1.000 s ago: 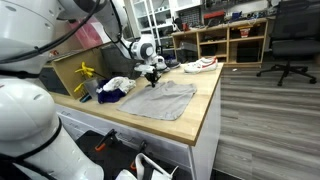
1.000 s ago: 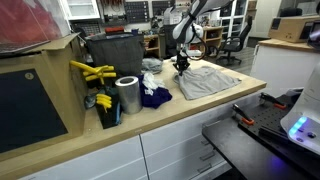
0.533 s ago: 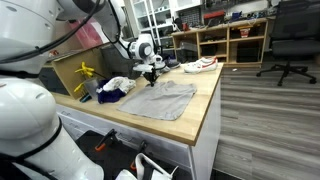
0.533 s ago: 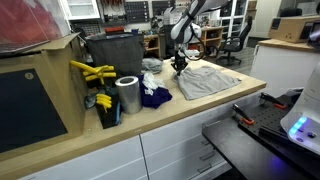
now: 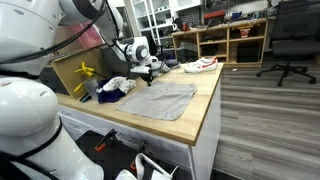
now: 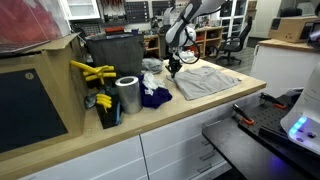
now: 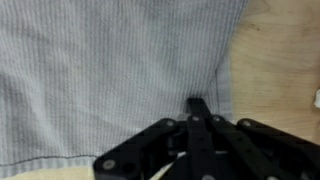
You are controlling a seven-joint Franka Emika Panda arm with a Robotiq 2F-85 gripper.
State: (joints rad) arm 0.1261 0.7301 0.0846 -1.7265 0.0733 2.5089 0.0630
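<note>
A grey-blue striped cloth [image 5: 162,100] [image 6: 205,80] lies spread flat on the wooden worktop [image 5: 208,98] [image 6: 200,118]. My gripper [image 5: 147,72] [image 6: 172,70] is at the cloth's far corner, at the end nearest the pile of clothes. In the wrist view the gripper [image 7: 198,104] is shut, its two black fingertips pressed together on the cloth [image 7: 100,70], close to the edge where bare wood [image 7: 282,60] shows. The fabric is pinched between the fingers.
A pile of white and dark blue clothes [image 5: 115,88] [image 6: 152,95] lies beside the cloth. A metal can [image 6: 127,96], yellow tools [image 6: 92,72] and a black bin [image 6: 115,52] stand behind it. A shoe [image 5: 200,65] sits at the worktop's far end. An office chair [image 5: 285,40] stands beyond.
The gripper has drifted a little toward the pile of clothes, still shut. The cloth's far corner has been pulled along with it.
</note>
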